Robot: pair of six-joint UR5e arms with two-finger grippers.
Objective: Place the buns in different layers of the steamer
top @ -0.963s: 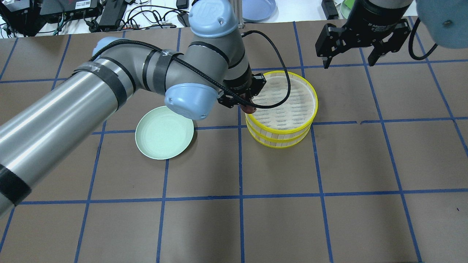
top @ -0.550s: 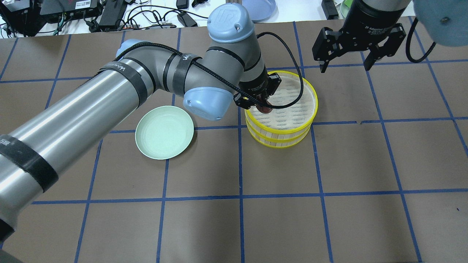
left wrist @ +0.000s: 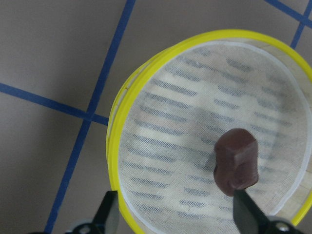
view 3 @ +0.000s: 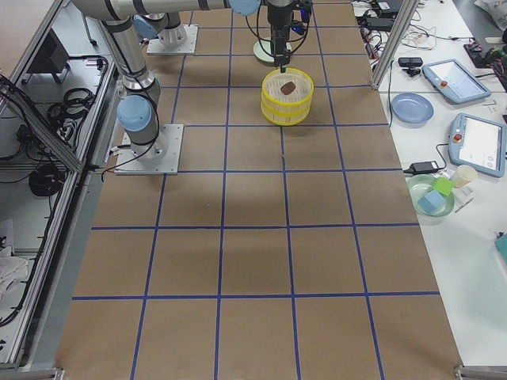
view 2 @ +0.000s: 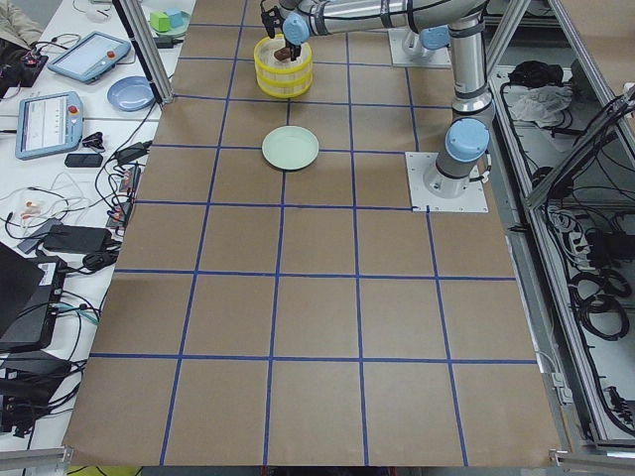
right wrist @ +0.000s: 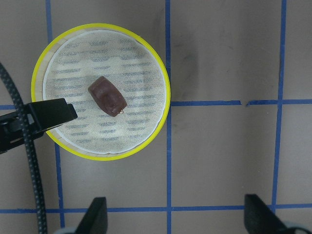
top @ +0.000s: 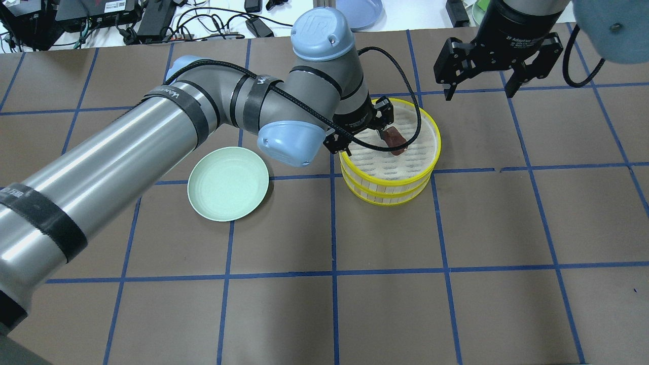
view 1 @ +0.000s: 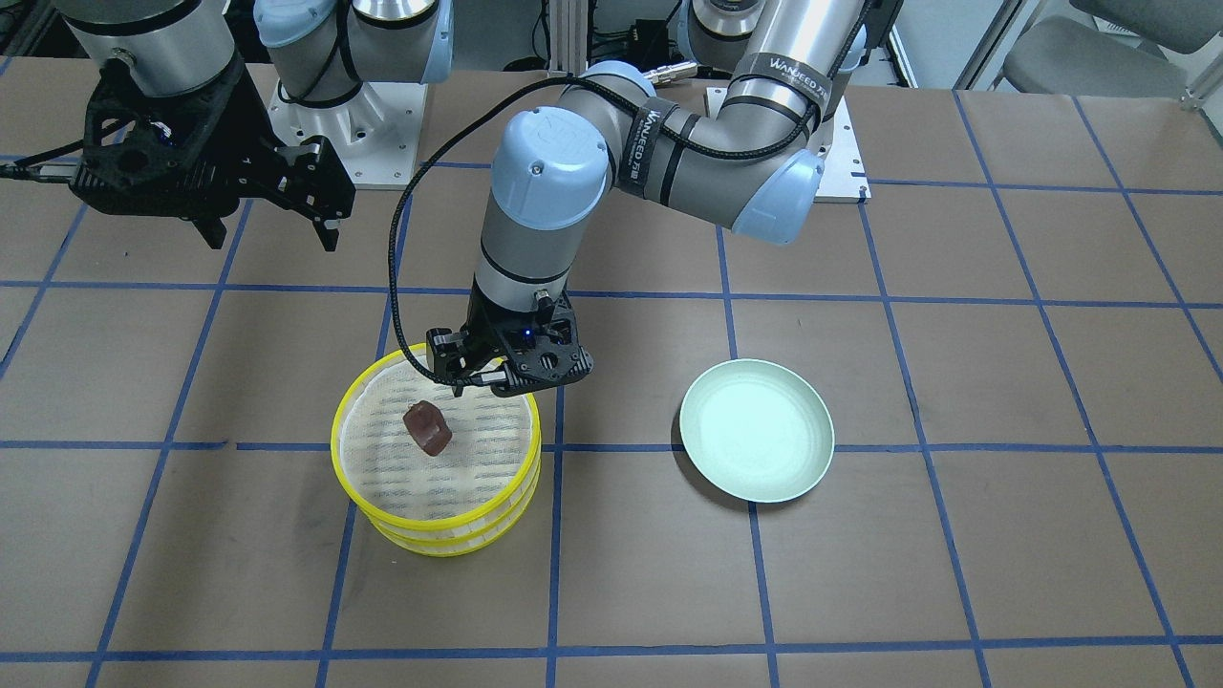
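Finds dark bun [top: 395,140] lying free mid-mesh in top tray [top: 438,147]; left claw [left wrist: 176,217] spread at its 9 o'clock rim, right claw [top: 479,92] spread high up, away from the tray. Cannot see cream bun; lower tray [top: 390,199] possibly pending.

The dark reddish-brown bun [top: 395,140] is no longer clamped in the left pincer [left wrist: 176,215] at the left rim of the steamer [top: 388,196]. It now lies free on the white mesh floor of the top layer [top: 436,142], near the middle. The left pincer has advanced over that layer and now stands with its fingers spread, and the right pincer [top: 476,95] has shifted slightly toward the steamer.
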